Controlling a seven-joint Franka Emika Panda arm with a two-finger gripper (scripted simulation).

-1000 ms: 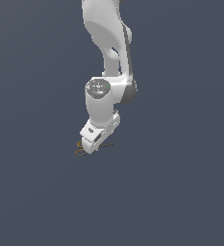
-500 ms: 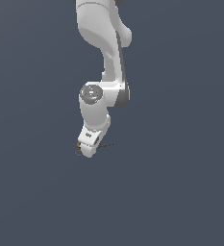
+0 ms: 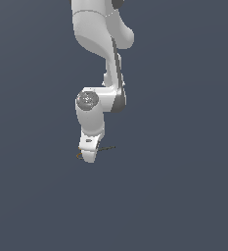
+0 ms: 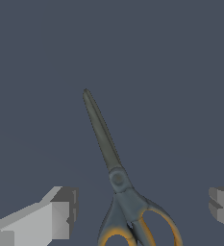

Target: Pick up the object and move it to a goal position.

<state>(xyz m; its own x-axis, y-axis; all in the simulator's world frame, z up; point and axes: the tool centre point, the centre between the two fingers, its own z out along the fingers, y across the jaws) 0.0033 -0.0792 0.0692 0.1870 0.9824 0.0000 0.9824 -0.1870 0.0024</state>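
Arm [image 3: 100, 44]: glossy white rounded casings, dark grey joint seams, a grey circular cap at one joint. Claw [image 4: 137, 211] — blocky fingers [image 4: 53, 216], pale grey, ribbed pad faces.

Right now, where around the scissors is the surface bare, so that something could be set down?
The grey surface is bare on every side of the arm in the exterior view, and beyond the blade tips in the wrist view. It is crowded only at the scissors, where the hand straddles the handles, one finger on each side.
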